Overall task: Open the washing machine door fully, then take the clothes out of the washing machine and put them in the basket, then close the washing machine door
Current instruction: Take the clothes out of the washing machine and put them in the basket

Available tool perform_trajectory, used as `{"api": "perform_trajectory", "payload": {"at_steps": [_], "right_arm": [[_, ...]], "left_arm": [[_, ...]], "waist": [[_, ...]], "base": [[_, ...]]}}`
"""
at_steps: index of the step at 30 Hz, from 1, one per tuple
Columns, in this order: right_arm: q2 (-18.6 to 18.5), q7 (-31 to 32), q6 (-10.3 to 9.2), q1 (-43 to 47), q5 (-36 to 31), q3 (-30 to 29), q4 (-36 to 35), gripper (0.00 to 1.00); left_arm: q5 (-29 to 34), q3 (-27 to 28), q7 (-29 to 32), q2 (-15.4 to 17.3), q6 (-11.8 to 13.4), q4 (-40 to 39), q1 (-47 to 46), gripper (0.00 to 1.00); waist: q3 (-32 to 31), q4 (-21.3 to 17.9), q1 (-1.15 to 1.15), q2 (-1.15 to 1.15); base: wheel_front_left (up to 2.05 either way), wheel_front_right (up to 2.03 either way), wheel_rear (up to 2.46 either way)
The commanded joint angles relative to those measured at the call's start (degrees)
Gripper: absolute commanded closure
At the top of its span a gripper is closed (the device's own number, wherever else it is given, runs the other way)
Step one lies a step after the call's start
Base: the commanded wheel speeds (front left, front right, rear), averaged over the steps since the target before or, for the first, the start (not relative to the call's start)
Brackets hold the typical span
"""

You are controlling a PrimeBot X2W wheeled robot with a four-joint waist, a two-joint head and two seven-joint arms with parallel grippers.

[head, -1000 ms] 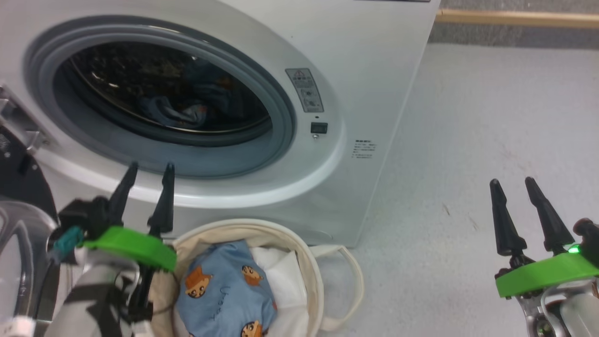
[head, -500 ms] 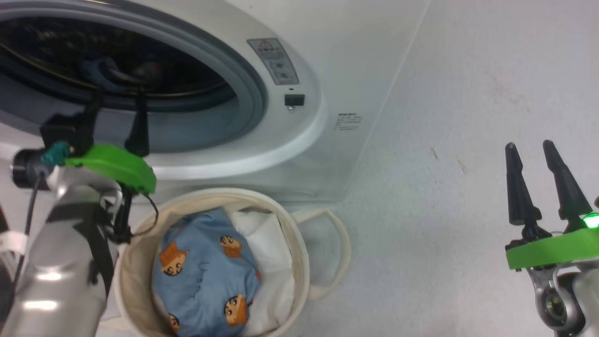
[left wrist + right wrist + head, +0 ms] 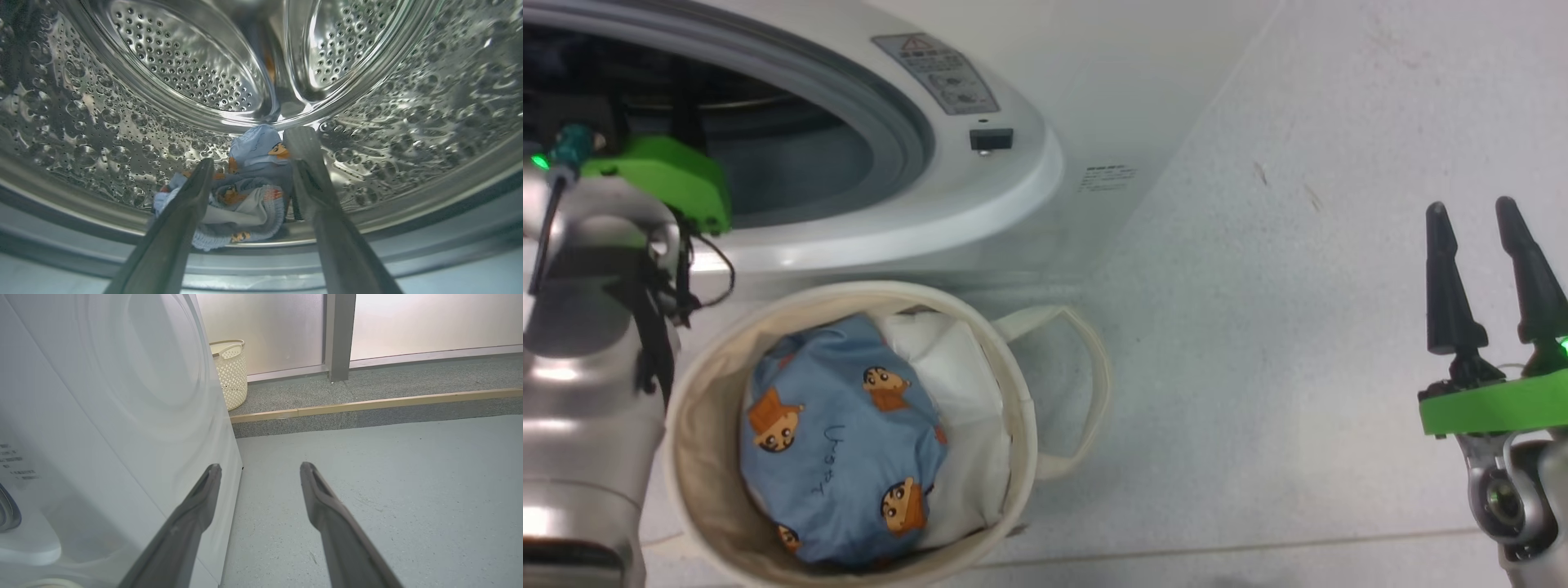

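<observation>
The white washing machine [image 3: 1029, 65] stands with its grey-gasketed opening [image 3: 882, 122] uncovered; the washing machine door is out of view. My left arm's green wrist ring [image 3: 658, 175] sits at the opening's lower rim, and its fingers reach into the drum. In the left wrist view my left gripper [image 3: 251, 149] is open, fingers either side of the light blue cartoon-boy-print clothes [image 3: 245, 192] lying on the drum floor, apart from them. The cream basket [image 3: 1021, 408] on the floor below holds another blue cartoon-boy-print garment [image 3: 833, 441]. My right gripper [image 3: 1486, 220] hovers open and empty over the floor at the right.
White padding [image 3: 956, 384] lines the basket beside the garment. The right wrist view shows the washer's white side [image 3: 122, 416] close on the left, a perforated cream bin [image 3: 231, 371] by a frosted wall, and a raised grey step [image 3: 367, 408] beyond open floor.
The head camera has tilted down and shifted. My left gripper has advanced from in front of the opening into the drum. The right gripper has moved down and sideways, still open.
</observation>
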Motion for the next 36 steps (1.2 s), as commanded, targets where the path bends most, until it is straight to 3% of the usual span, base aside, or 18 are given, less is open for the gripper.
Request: {"api": "perform_trajectory", "payload": {"at_steps": [1,14,26,36], "right_arm": [[-0.67,-0.71,0.31,-0.20,-0.60,0.28,-2.05,0.00],[-0.08,-0.71,0.31,-0.47,-1.38,-0.58,-3.34,0.00],[0.22,-0.71,0.31,-0.51,-1.63,-1.47,-3.95,0.00],[0.26,-0.71,0.31,-0.52,-1.86,-1.72,-3.87,0.00]], "left_arm": [[0.76,1.02,-0.67,3.26,0.98,-0.38,-2.60,0.00],[2.25,0.71,0.36,4.07,8.04,13.61,-11.23,0.00],[2.53,-0.61,10.62,4.62,11.78,16.98,-12.46,0.00],[1.93,-1.29,16.15,5.10,13.15,17.28,-11.45,0.00]], "waist": [[1.55,-0.54,-0.01,0.00],[5.62,-2.11,-0.01,0.00],[7.64,-2.76,-0.01,0.00],[7.93,-2.70,-0.01,0.00]], "base": [[0.00,0.00,0.00],[0.00,0.00,0.00],[0.00,0.00,0.00],[0.00,0.00,0.00]]}}
